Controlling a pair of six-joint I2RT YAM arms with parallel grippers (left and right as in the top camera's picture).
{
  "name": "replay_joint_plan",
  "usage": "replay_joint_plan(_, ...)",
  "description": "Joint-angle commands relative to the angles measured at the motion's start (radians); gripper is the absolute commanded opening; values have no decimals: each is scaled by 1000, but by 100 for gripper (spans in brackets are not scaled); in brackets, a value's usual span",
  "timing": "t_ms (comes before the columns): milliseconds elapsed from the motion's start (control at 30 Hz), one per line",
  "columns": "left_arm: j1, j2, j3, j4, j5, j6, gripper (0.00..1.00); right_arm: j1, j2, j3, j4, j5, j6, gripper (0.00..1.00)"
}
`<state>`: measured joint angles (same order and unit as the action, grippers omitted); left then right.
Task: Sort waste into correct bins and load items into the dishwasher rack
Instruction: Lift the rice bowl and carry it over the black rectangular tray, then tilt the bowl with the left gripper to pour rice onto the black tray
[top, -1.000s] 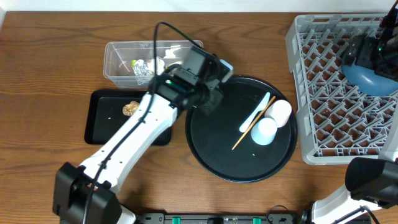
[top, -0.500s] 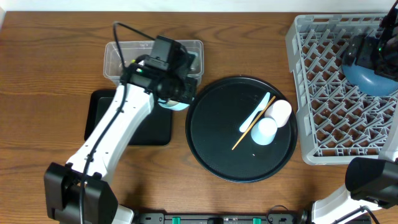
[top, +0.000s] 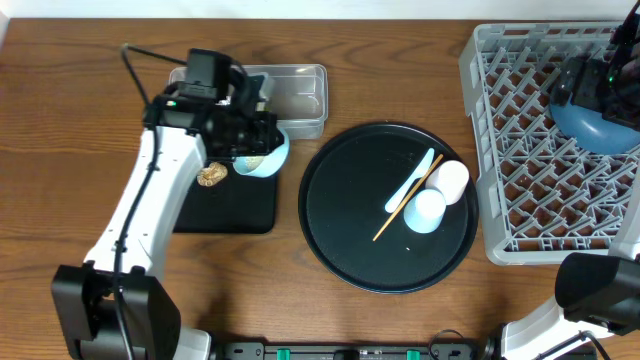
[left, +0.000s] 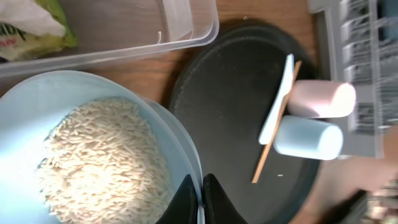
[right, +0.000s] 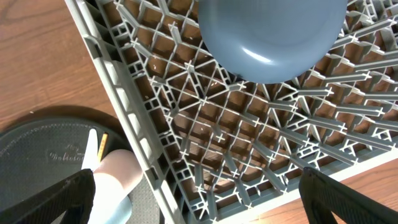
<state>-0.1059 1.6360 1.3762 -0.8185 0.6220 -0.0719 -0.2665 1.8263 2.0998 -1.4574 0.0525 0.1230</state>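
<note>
The left gripper (left: 200, 198) is clenched on the rim of the white-lined pale blue bowl (left: 81, 106), its two dark fingers pinching the bowl's wall between them. The bowl holds a heap of loose white rice grains (left: 102, 165). From overhead, gripper and bowl hang over the far right corner of the shallow black rectangular tray (top: 230, 205). A small brown food lump (top: 210, 176) lies on that tray just beside the gripper. Just beyond the fingers stands the clear rectangular plastic tub (left: 186, 28) with a yellow-green wrapper (left: 31, 31) inside. Off to the gripper's right is the large round black tray (left: 230, 112). It carries a light blue knife (left: 277, 106) and a thin wooden stick (left: 273, 143) lying close alongside each other. Next to them are a small pale pink cup (left: 320, 99) and a small pale blue cup (left: 308, 138), both on their sides.

The right gripper (right: 198, 198) is released — fingers spread wide, holding nothing — above the large square grey plastic crate (right: 205, 137). The large blue bowl (right: 270, 34) rests among the crate's pegs just ahead of those fingers.
</note>
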Motion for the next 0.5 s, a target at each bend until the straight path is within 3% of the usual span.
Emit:
replay_joint_plan(0, 71, -14, -29, 2, 150, -12, 6, -5, 5, -1, -1, -1, 11, 99)
replay_joint_plan(467, 208, -16, -34, -111, 242, -16, 6, -5, 5, -1, -1, -1, 11, 99)
